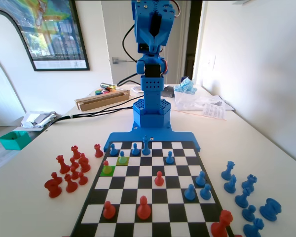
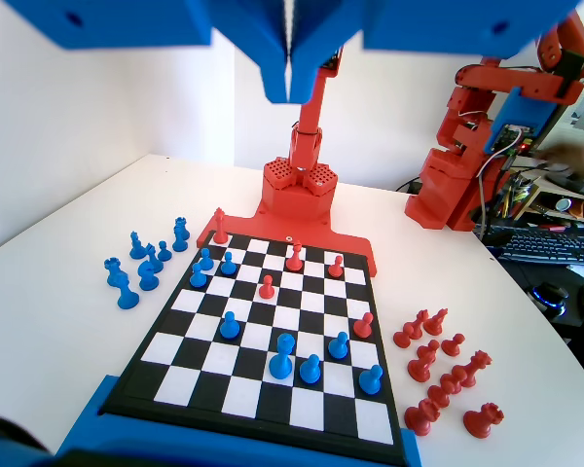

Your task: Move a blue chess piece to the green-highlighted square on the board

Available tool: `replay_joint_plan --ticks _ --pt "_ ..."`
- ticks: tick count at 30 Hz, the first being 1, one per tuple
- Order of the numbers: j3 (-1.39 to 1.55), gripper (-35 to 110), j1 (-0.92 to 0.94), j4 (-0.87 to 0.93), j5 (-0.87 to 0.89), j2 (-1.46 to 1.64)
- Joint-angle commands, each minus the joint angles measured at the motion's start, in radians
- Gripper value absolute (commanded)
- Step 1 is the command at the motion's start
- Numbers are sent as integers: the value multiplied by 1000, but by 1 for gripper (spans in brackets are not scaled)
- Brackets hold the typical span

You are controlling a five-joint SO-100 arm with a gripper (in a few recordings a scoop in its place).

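Gripper (image 2: 290, 83) raised high above the board (image 1: 153, 200), jaws pressed together, nothing held — blue chess piece (image 1: 122, 157) seen standing on the green-highlighted square (image 1: 123, 161).

White walls (image 1: 256, 44), framed poster (image 1: 44, 32), white table (image 1: 34, 197), bright daylight.

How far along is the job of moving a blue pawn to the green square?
Nothing looks done: the green square holds a red pawn, and the blue pawn stands on the yellow-green square beside it. In hand: nothing; the gripper hangs high above the board, jaws shut and empty. Left: reach down, grip the pawn, set it on green.
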Motion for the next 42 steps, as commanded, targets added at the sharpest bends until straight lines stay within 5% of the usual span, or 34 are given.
replay_joint_plan --ticks 1,42 --pt "-9 3 14 -14 -3 18" --pt "-9 4 3 -14 -6 18"
